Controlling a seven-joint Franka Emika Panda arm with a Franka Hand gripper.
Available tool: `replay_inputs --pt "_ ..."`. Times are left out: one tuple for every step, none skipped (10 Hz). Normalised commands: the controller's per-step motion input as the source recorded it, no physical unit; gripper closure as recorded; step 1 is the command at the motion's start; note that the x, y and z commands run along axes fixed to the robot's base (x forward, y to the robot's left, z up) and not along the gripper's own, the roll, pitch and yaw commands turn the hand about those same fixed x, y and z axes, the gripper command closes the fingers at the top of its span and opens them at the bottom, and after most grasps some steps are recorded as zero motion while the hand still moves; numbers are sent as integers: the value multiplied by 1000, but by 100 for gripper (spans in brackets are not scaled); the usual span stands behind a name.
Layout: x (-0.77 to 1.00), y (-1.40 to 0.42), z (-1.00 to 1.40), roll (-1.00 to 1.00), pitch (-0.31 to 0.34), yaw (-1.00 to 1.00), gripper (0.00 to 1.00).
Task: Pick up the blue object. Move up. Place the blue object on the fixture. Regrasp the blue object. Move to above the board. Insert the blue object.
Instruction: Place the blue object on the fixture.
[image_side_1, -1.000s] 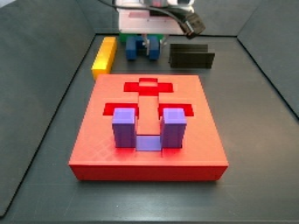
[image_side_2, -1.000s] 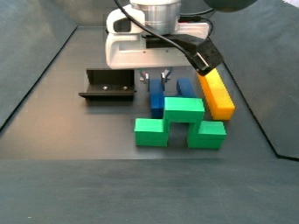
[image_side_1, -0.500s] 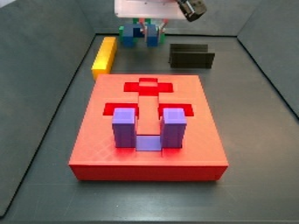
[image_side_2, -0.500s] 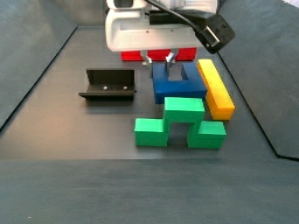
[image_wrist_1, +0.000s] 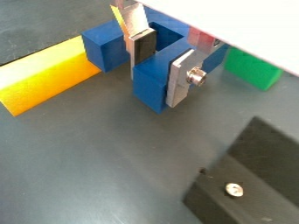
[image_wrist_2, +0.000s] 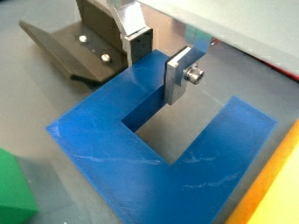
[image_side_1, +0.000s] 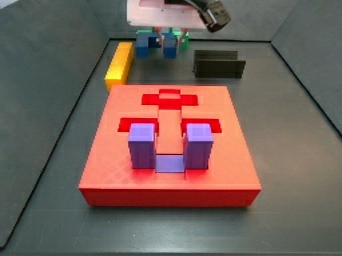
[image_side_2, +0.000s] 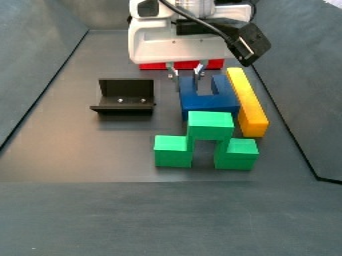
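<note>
The dark blue U-shaped blue object (image_side_2: 207, 100) hangs above the floor, with the gripper (image_side_2: 191, 71) shut on one of its prongs. In both wrist views the silver fingers (image_wrist_1: 181, 77) (image_wrist_2: 177, 77) press either side of that prong of the blue object (image_wrist_1: 149, 87) (image_wrist_2: 105, 131). In a side view the gripper (image_side_1: 162, 38) and the blue object (image_side_1: 146, 43) are at the far end, beyond the red board (image_side_1: 170, 160). The black fixture (image_side_2: 123, 97) (image_side_1: 219, 65) stands apart to one side, with nothing on it.
A long yellow bar (image_side_2: 246, 100) (image_side_1: 120, 62) lies close beside the blue object. A green block (image_side_2: 203, 140) stands in front of it. A purple U-shaped block (image_side_1: 171, 147) sits in the board. Dark walls bound the floor.
The gripper has risen with the blue object held in it, off the floor beside the yellow bar. Most of the rise came early; since half a second ago it has kept moving.
</note>
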Motion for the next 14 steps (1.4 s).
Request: replay_inputs --pt "400 49 760 -617 -131 -160 100" --pt "460 97 586 -863 -243 -169 100" --pt "509 106 569 -931 -251 -174 100" --pt "491 63 569 -869 -263 -157 100" --pt "494 29 540 -863 -263 -180 100" --pt "509 0 406 -806 -249 -206 100" --pt "611 0 426 -746 -154 -234 100" --pt "817 0 526 -363 60 -269 100" --pt "854 0 240 -49 266 -186 100" --pt "914 0 77 -120 86 -220 100" --pt "949 0 3 -300 6 -237 100" --pt "977 0 0 -589 0 -174 100" --pt "906 0 0 -780 0 -226 100" --pt "697 0 0 -869 -29 -297 100"
